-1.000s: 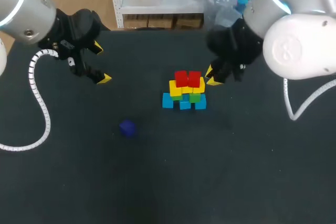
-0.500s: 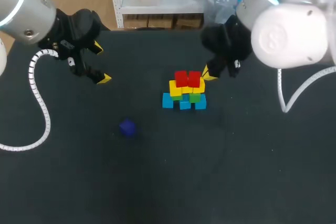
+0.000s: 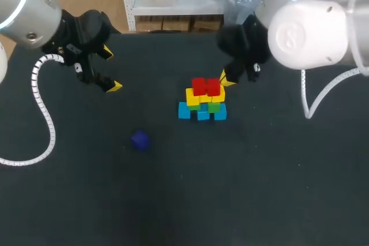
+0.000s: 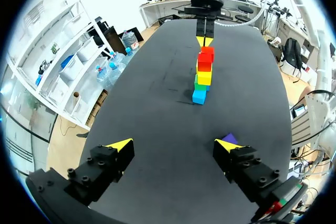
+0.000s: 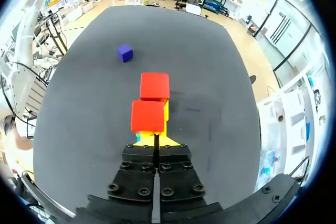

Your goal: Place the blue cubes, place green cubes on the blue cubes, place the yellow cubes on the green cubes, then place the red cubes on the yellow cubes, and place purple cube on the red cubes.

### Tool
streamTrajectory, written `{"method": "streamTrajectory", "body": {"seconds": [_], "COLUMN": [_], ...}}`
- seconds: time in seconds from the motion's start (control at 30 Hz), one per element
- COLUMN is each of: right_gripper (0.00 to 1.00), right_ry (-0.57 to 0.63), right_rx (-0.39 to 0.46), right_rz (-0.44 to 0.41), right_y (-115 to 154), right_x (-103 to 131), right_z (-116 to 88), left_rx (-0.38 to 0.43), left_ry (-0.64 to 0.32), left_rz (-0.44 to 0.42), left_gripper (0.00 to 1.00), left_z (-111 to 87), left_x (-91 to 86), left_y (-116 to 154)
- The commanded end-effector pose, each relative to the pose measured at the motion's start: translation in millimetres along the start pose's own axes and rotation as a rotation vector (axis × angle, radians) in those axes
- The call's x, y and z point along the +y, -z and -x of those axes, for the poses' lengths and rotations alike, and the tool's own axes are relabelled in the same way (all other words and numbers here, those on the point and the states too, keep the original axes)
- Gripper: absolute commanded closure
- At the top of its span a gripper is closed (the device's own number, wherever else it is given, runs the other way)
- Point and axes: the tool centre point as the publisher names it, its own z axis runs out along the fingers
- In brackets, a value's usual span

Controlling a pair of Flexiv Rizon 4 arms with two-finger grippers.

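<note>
A cube stack stands mid-table: blue cubes (image 3: 202, 112) at the base, two green cubes (image 3: 214, 107), yellow cubes (image 3: 195, 97), and two red cubes (image 3: 206, 86) on top. The purple cube (image 3: 139, 140) lies alone on the table, front-left of the stack. My right gripper (image 3: 226, 79) is shut and empty, just behind the stack's right side. In the right wrist view its tips (image 5: 156, 140) sit right behind the nearer red cube (image 5: 148, 115). My left gripper (image 3: 110, 69) hangs open and empty at the far left. The purple cube (image 4: 229, 138) shows beside one finger.
The black table (image 3: 259, 188) carries only these cubes. Open surface lies in front of and to both sides of the stack (image 4: 203, 74). A white cable (image 3: 43, 113) hangs from my left arm over the table's left part.
My right gripper's fingers have closed, and it has shifted slightly left and back, behind the red cubes. The left arm and the cubes have stayed in place.
</note>
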Motion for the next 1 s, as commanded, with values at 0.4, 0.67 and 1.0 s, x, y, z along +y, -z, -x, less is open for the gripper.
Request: {"method": "streamTrajectory", "body": {"seconds": [0.4,0.67,1.0], "right_gripper": [1.0,1.0,1.0], "right_ry": [-0.019,-0.051,-0.049], "right_rx": [0.005,0.009,-0.086], "right_rz": [-0.014,-0.06,-0.125], "right_y": [7.4,17.9,32.3], "right_x": [3.3,18.8,27.4], "right_z": [-5.7,-13.0,-18.6], "left_rx": [-0.004,-0.004,-0.004], "left_ry": [-0.003,-0.003,-0.003], "left_rz": [-0.003,-0.003,-0.003], "left_gripper": [0.0,0.0,0.0], "left_z": [-1.2,-1.2,-1.2], "left_x": [1.2,1.2,1.2], "left_y": [-0.3,-0.3,-0.3]}}
